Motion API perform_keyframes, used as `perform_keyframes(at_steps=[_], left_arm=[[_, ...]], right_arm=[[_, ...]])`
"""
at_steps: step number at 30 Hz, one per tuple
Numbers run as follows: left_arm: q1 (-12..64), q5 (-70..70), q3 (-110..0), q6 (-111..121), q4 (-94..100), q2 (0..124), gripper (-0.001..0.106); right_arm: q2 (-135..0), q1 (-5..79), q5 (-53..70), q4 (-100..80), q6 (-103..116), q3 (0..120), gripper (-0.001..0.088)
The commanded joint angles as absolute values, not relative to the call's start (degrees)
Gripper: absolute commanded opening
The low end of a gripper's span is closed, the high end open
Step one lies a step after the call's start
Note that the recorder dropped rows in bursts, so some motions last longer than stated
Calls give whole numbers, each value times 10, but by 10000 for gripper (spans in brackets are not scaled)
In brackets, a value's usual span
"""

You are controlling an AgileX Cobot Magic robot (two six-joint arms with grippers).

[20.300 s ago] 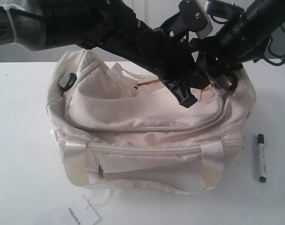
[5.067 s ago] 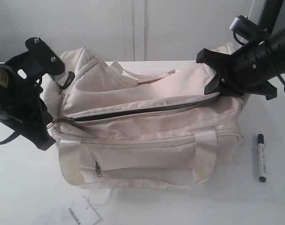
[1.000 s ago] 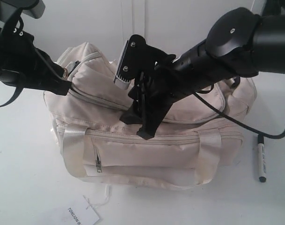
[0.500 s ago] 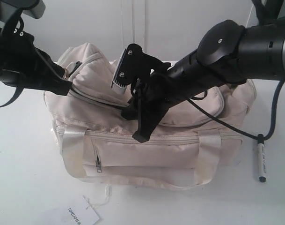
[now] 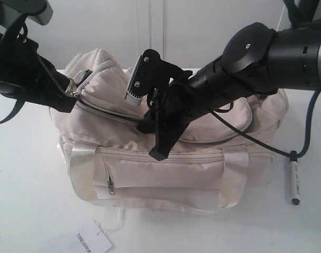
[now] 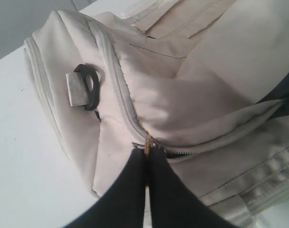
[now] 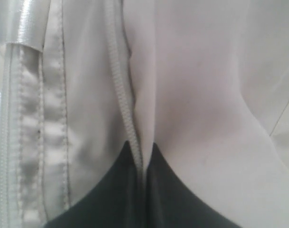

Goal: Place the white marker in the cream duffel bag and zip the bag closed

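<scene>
The cream duffel bag (image 5: 171, 174) sits mid-table, its curved top zipper (image 5: 110, 114) showing a dark slit on the left half. My left gripper (image 5: 70, 96) is at the bag's left end, shut on the gold chain pull (image 6: 146, 144) of that zipper. My right gripper (image 5: 156, 150) reaches across to the bag's front middle and is shut on the fabric along the zipper edge (image 7: 130, 128). The white marker (image 5: 294, 182) with its black cap lies on the table right of the bag, away from both grippers.
A paper tag (image 5: 86, 242) on a string lies on the white table (image 5: 23, 200) in front of the bag. A black ring buckle (image 6: 89, 88) hangs on the bag's left end. The right arm's cable (image 5: 302, 142) loops down near the marker. A wall stands behind.
The right gripper moved well left, from the bag's right end to its front middle. The left gripper stayed in place with the pull. The marker has not moved.
</scene>
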State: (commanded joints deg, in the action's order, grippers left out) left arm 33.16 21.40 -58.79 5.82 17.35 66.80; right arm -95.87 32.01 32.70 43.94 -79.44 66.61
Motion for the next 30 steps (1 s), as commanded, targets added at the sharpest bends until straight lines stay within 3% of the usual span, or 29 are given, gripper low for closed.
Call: perform_keyframes(at_steps=[10, 30], left_arm=[[332, 225, -588, 56, 289, 668, 0], [332, 172, -588, 56, 314, 740, 0]], right_arm=[[-946, 320, 332, 429, -797, 666, 0], [-945, 320, 347, 414, -810, 666, 0]])
